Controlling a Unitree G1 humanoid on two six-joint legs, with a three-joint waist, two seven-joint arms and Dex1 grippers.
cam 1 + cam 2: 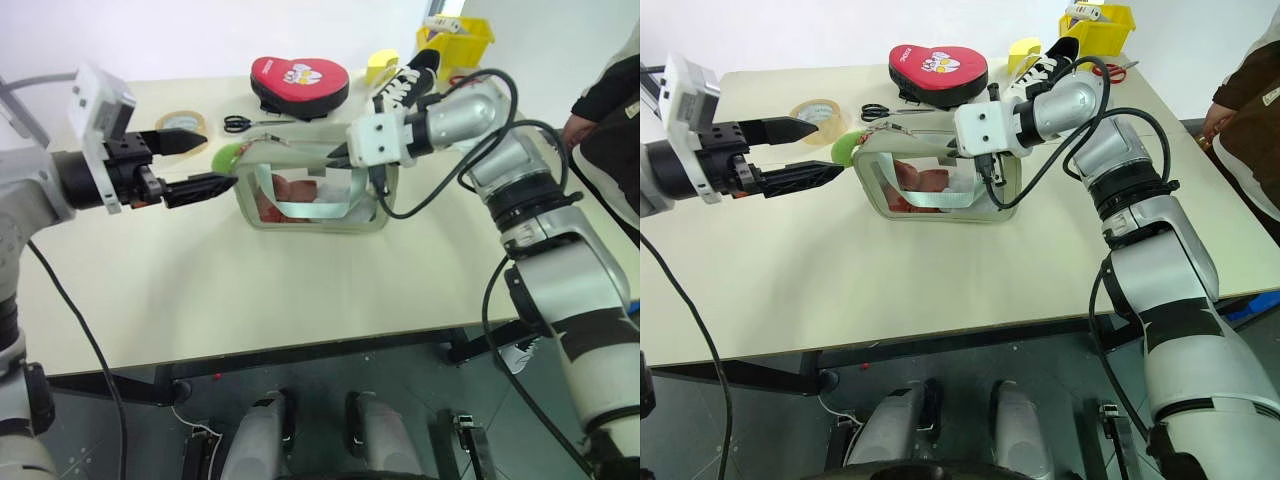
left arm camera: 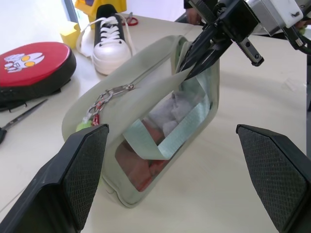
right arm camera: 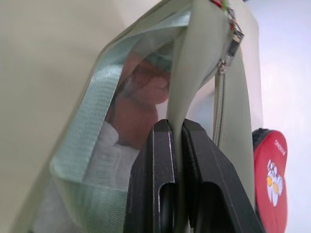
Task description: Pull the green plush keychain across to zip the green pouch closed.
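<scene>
The green pouch (image 1: 312, 205) stands on the table with its clear side window facing me and red and white items inside. Its zipper runs along the top edge, which is still parted. The green plush keychain (image 1: 226, 155) hangs at the pouch's left end, on a small chain (image 2: 104, 99). My left gripper (image 1: 205, 163) is open, its two fingers spread just left of the keychain and not touching it. My right gripper (image 3: 177, 133) is shut on the pouch's top fabric edge near the right end, pinching it between both fingers (image 2: 194, 53).
Behind the pouch lie a red padded mitt (image 1: 298, 82), black scissors (image 1: 240, 123), a tape roll (image 1: 182, 122) and a black-and-white shoe (image 1: 410, 78). A yellow bin (image 1: 455, 40) stands at the far right corner. A person (image 1: 605, 100) stands at the table's right side.
</scene>
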